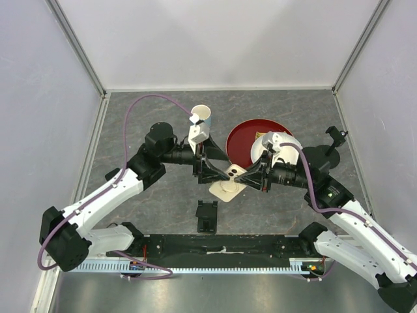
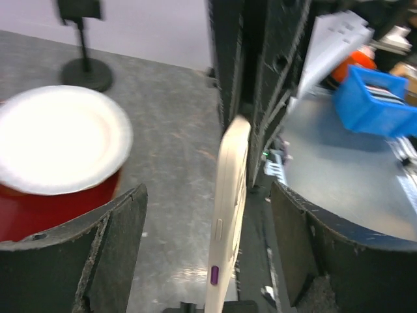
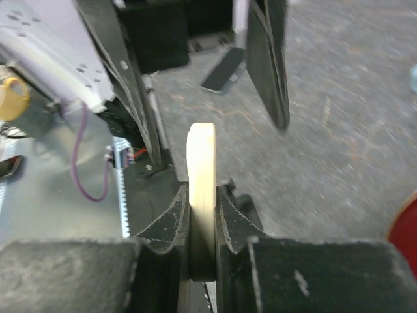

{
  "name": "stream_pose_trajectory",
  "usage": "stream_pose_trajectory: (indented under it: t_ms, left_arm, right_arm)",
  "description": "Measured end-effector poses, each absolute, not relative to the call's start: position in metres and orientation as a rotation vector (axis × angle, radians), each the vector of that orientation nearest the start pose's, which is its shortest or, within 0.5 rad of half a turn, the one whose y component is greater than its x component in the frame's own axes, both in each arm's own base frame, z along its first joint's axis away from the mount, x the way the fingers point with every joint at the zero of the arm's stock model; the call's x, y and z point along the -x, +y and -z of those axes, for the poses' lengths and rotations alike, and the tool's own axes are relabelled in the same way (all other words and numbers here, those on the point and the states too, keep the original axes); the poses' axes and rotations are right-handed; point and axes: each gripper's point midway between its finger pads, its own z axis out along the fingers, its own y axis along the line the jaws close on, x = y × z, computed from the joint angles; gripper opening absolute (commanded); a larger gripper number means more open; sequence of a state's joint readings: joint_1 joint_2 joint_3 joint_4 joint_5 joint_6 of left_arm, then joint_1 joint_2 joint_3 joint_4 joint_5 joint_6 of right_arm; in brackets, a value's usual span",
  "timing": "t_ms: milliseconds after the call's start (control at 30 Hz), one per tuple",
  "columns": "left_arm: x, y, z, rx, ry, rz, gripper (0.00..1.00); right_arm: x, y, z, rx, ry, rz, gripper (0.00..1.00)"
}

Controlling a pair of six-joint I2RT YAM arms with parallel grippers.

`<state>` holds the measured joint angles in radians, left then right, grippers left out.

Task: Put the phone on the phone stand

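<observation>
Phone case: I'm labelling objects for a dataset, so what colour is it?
Pale cream; the phone shows best in the right wrist view.

free: tabletop (image 1: 156, 208) open either side of phone stand (image 1: 207, 216) | obstacles: red dish (image 1: 238, 140), cup (image 1: 202, 115), both well behind it
</observation>
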<state>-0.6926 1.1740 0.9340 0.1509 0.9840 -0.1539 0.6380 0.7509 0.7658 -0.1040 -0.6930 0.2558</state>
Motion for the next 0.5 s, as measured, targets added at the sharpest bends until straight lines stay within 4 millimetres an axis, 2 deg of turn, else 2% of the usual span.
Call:
stream_pose_trajectory:
  t_ms: [100,167,267,367,433,500]
  left_arm:
    - [-0.184,-0.319,-0.309,-1.099,1.399,1.3,0.84]
    - [-0.204,-0.304,-0.319,-0.973,1.409,1.166,0.89]
    - [-0.238,-0.268,-0.334,-0.716,1.421,0.914,0.91]
    - [-0.276,-0.223,-0.344,-0.441,1.452,0.666,0.91]
    - [-0.296,-0.198,-0.343,-0.31,1.477,0.542,0.91]
    - [-0.307,-0.183,-0.335,-0.24,1.507,0.465,0.91]
  right_arm:
    - [-0.155,0.249,-0.28,0.834,1.669,-1.13,0.0]
    - [-0.157,0.247,-0.275,0.827,1.696,-1.098,0.0]
    - [-0.153,0.249,-0.27,0.845,1.722,-1.059,0.0]
    - [-0.141,0.258,-0.271,0.899,1.715,-1.047,0.0]
    - [-0.133,0.268,-0.272,0.94,1.705,-1.037,0.0]
    - [-0.127,0.278,-0.27,0.981,1.701,-1.019,0.0]
